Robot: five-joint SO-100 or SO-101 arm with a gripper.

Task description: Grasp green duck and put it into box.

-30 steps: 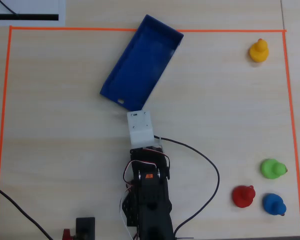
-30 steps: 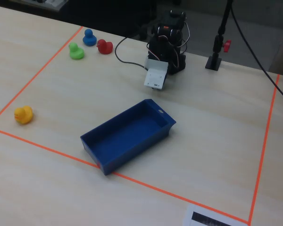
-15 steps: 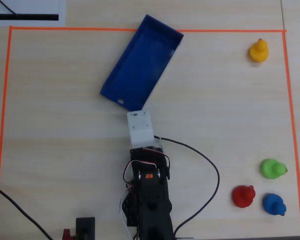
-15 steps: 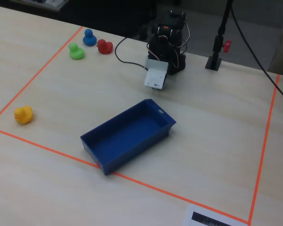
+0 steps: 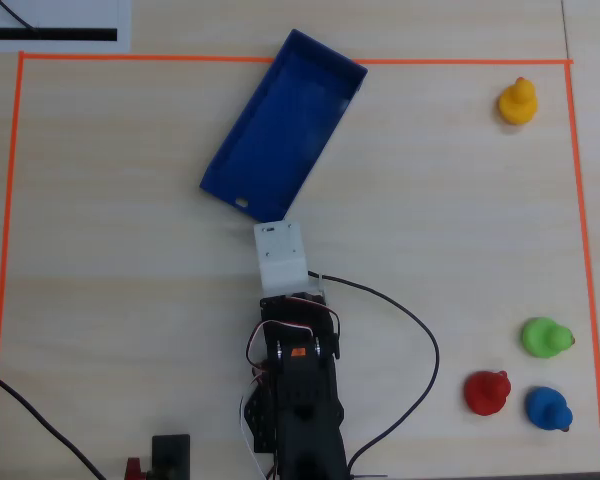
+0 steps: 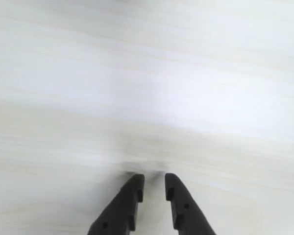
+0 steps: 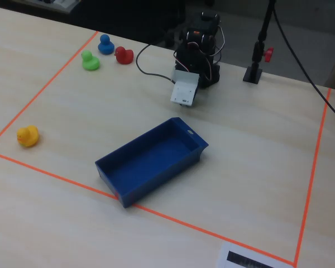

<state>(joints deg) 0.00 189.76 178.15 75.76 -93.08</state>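
The green duck (image 5: 546,337) stands on the wooden table at the right in the overhead view, and at the far left in the fixed view (image 7: 90,61). The blue box (image 5: 280,130) lies empty and slanted at top centre, and in the middle in the fixed view (image 7: 151,159). My arm is folded back at its base, and its white camera housing (image 5: 280,252) points toward the box's notched end. In the wrist view my gripper (image 6: 155,178) holds nothing, its jaws a narrow gap apart just above bare table. It is far from the duck.
A red duck (image 5: 487,391) and a blue duck (image 5: 548,408) stand close beside the green one. A yellow duck (image 5: 517,102) sits at the top right corner. Orange tape (image 5: 280,58) frames the work area. A black cable (image 5: 420,340) loops right of the arm.
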